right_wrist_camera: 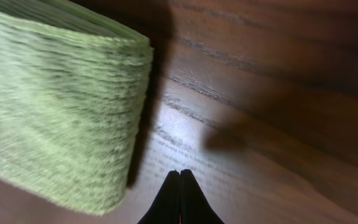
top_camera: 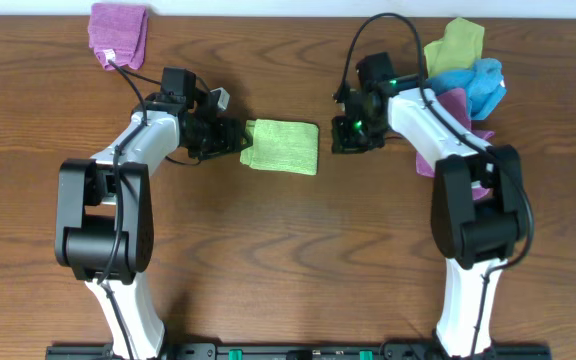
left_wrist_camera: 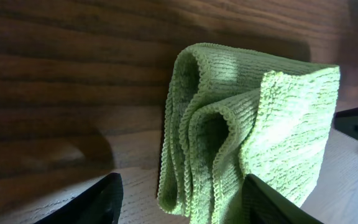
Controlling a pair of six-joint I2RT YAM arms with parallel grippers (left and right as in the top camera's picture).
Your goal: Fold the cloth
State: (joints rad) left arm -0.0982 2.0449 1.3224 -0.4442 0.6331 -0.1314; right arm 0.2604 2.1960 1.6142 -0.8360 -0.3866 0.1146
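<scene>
Looking at the cloth [top_camera: 281, 147], folded: my L gripper [top_camera: 242, 140] is spread around its left edge, R gripper [right_wrist_camera: 180, 180] pressed together, empty, just right of it. Purple cloth [top_camera: 118, 32] lies well up-left of it, cloth pile [top_camera: 468, 72] well to its right.

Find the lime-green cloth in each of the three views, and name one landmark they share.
Overhead: the cloth lies folded at mid-table, just right of the left gripper.
Left wrist: the cloth fills the centre and right, folded edges facing the camera.
Right wrist: the cloth takes up the upper left, beside the shut right gripper.
Shared landmark: the brown wooden table under the cloth.
</scene>
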